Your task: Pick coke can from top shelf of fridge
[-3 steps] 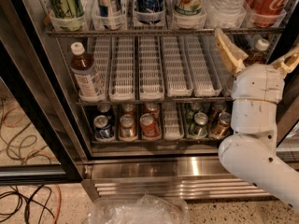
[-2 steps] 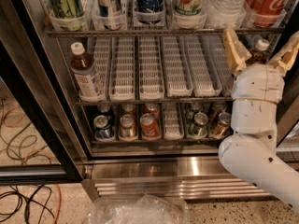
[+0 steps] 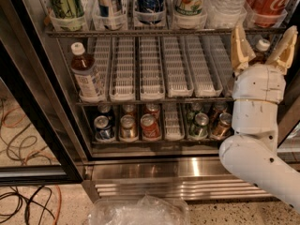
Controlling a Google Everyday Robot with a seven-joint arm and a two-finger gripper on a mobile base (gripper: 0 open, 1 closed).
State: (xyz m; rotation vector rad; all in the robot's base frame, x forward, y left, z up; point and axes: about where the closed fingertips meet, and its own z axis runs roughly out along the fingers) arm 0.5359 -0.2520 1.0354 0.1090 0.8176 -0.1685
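The red coke can (image 3: 272,1) stands at the far right of the top shelf (image 3: 164,31), a grey wire rack with clear cup-like lane fronts, inside the fridge (image 3: 154,165). Only its lower part shows. My gripper (image 3: 263,43) is open, its two tan fingers pointing up just below the shelf's front rail, straight under the coke can and apart from it. It holds nothing. A white-capped bottle (image 3: 261,48) stands behind, between the fingers.
Other cans and bottles fill the top shelf lanes to the left. A brown-liquid bottle (image 3: 86,74) stands on the middle rack with white slotted trays (image 3: 150,67). Several cans (image 3: 150,125) sit on the lower rack. The black door frame (image 3: 37,111) is left; cables (image 3: 23,200) and plastic (image 3: 138,210) lie on the floor.
My gripper has barely moved and is still just under the top shelf rail, but its fingers have closed a little. Nothing else has moved.
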